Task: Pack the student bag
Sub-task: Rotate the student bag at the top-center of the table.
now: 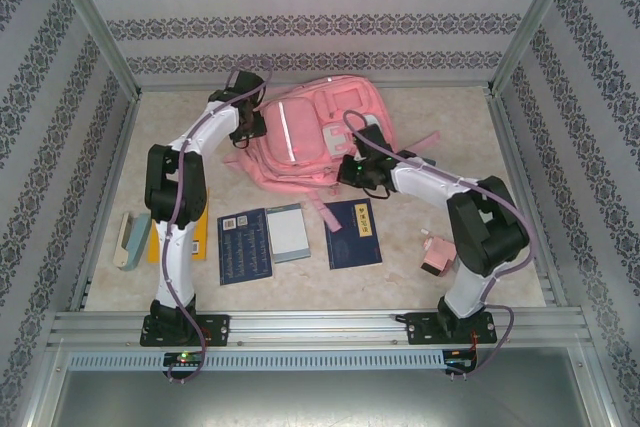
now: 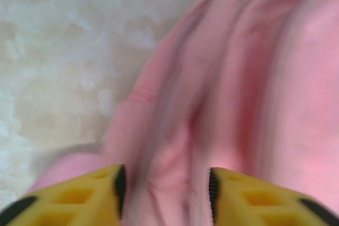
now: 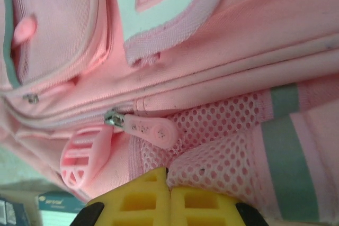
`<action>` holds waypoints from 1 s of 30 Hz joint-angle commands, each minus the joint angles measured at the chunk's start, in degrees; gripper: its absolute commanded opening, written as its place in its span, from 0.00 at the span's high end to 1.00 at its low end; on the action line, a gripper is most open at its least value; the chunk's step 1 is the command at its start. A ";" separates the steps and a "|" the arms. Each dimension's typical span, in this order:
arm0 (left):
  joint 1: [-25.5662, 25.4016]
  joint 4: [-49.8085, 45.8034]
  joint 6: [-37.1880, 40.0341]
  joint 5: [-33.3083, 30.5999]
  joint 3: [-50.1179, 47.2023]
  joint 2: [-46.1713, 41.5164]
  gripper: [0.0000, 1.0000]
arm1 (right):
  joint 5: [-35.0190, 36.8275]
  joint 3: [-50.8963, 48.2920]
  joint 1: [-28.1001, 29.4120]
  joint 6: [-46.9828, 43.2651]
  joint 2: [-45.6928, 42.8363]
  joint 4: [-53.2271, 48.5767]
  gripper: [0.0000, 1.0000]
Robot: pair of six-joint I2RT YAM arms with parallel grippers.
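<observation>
The student bag (image 1: 310,137), a large pink backpack, lies flat at the back middle of the table. My left gripper (image 1: 247,127) is at the bag's left edge. In the left wrist view this gripper (image 2: 166,186) is open, its yellow fingers (image 2: 95,191) apart over blurred folds of the pink bag (image 2: 238,88). My right gripper (image 1: 352,169) is at the bag's lower right side. In the right wrist view it (image 3: 169,175) is shut, pinching a fold of the bag's pink mesh pocket (image 3: 222,157), just below a pink zipper pull (image 3: 153,130).
In front of the bag lie a dark blue booklet (image 1: 244,245), a pale notebook (image 1: 287,232) and a dark blue book (image 1: 353,233). A small pink item (image 1: 437,255) sits by the right arm. A yellow item (image 1: 160,245) and a pale bar (image 1: 128,239) lie at the left.
</observation>
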 commanded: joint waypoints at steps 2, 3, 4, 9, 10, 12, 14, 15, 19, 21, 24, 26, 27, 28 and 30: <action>-1.02 -1.43 2.41 0.73 0.14 -3.77 0.45 | -4.83 6.24 3.71 1.59 4.25 3.28 0.97; -1.05 -1.02 2.21 0.99 -1.46 -5.24 0.43 | -4.95 7.11 3.96 1.50 4.99 3.24 0.92; -1.13 -0.15 2.12 1.53 -3.32 -6.81 0.43 | -4.87 7.67 4.05 1.44 5.34 3.04 0.91; -2.79 6.52 0.60 4.07 -17.55 -18.07 0.38 | -3.65 8.20 3.40 0.20 4.67 1.91 0.80; -3.53 7.77 0.36 4.23 -20.27 -20.00 0.38 | -3.64 8.11 3.28 0.02 4.51 1.71 0.76; -5.57 10.77 0.16 4.77 -26.86 -24.28 0.38 | -3.86 7.56 2.84 0.05 4.17 1.23 0.72; -7.88 13.54 0.13 5.18 -32.41 -27.45 0.38 | -3.90 6.69 2.73 0.48 3.91 1.24 0.71; -9.22 15.07 0.37 5.59 -35.08 -28.87 0.39 | -3.60 6.21 2.73 0.95 3.79 1.30 0.67; -14.11 20.15 0.69 6.18 -43.91 -31.77 0.46 | -2.95 4.61 2.72 3.36 4.49 2.23 0.58; -16.36 23.16 0.34 6.25 -47.21 -32.51 0.48 | -3.31 4.68 2.56 4.81 5.32 2.51 0.54; -19.63 27.98 1.17 6.68 -50.25 -32.29 0.51 | -3.96 4.55 2.31 7.37 6.47 3.70 0.53; -21.67 29.57 1.99 4.88 -50.39 -31.20 0.53 | -3.87 4.51 2.16 9.39 6.84 3.99 0.53; -22.49 30.34 2.08 4.31 -50.39 -30.51 0.54 | -3.44 4.36 2.05 10.65 6.73 3.99 0.53; -23.06 30.96 2.15 4.25 -50.18 -29.75 0.55 | -2.85 3.87 2.07 11.72 6.41 4.27 0.53; -23.96 31.97 2.17 3.37 -49.72 -28.58 0.55 | -1.64 2.50 2.03 13.98 5.46 5.05 0.52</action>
